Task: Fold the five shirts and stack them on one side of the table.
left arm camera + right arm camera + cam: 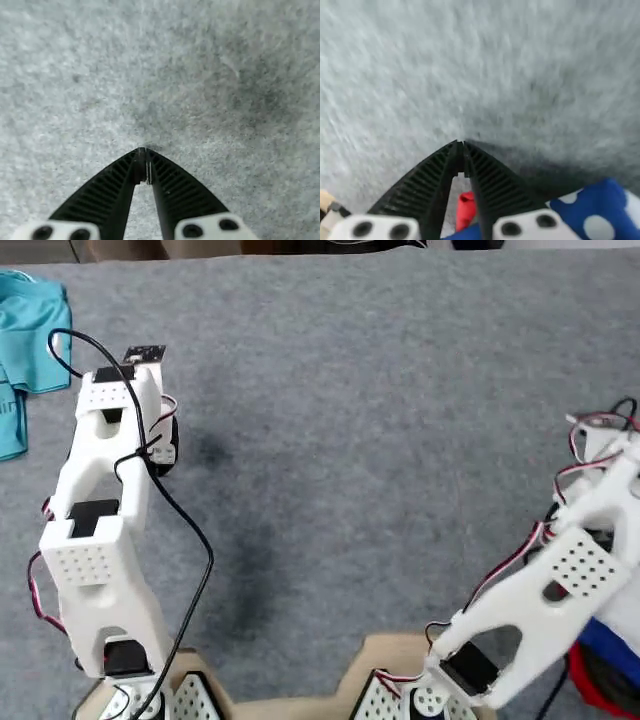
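At the far left corner of the desk lies a teal shirt, partly cut off by the frame edge. Whether it is properly folded cannot be told. The left end effector hangs just above bare grey felt beside it, jaws pressed together and holding nothing. The right end effector is likewise closed and empty, low over the felt at the opposite side. Just beside it are a blue polka-dot shirt and a red garment at the near right edge.

The main risk, as I judge it, is at that right edge. The two garments lie bunched together, so a pinch could catch both layers, or push them off the desk. With the jaws closed, a descent would only press into the cloth. On the left, the loose black cable could snag, and a sweep could disturb the teal shirt.
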`<state>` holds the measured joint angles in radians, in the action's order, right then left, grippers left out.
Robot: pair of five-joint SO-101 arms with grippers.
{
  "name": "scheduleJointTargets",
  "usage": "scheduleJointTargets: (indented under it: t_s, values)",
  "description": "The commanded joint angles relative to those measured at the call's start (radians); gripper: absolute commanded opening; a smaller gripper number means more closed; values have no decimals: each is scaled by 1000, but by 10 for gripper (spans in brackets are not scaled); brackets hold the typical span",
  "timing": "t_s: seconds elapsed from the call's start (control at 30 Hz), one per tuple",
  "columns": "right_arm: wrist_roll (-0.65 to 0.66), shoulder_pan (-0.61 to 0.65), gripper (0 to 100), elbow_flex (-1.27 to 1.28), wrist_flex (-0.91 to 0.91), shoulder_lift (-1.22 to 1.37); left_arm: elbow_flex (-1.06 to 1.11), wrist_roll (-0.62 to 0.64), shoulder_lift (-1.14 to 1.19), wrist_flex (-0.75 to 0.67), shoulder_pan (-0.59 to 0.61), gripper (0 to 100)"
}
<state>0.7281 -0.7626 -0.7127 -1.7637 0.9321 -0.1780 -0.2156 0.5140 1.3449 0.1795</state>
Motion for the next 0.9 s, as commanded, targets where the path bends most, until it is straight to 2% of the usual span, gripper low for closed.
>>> scheduleJointTargets:
  t_s: [0.0, 0.1, 0.23, 0.43, 0.53, 0.67, 0.77, 0.87]
  values:
    - [26, -24, 5, 10, -23, -139, -66, -3, -8, 6, 11, 19]
    - [26, 24, 5, 8, -21, -249, -144, 21, -10, 43, 20, 19]
    - [21, 133, 5, 13, -21, -417, -324, 117, -10, 169, 57, 19]
    - [20, 283, 5, 44, -23, -697, -520, 127, -94, 379, 75, 19]
    - [18, 355, 5, 157, -23, -840, -520, 127, -225, 399, 84, 19]
    - [-46, 490, 5, 384, -17, -1009, -480, 127, -397, 393, 143, 19]
    - [-101, 627, 5, 521, -6, -1076, -445, 126, -420, 361, 265, 20]
    - [-158, 751, 6, 615, 48, -1089, -394, 124, -374, 252, 428, 20]
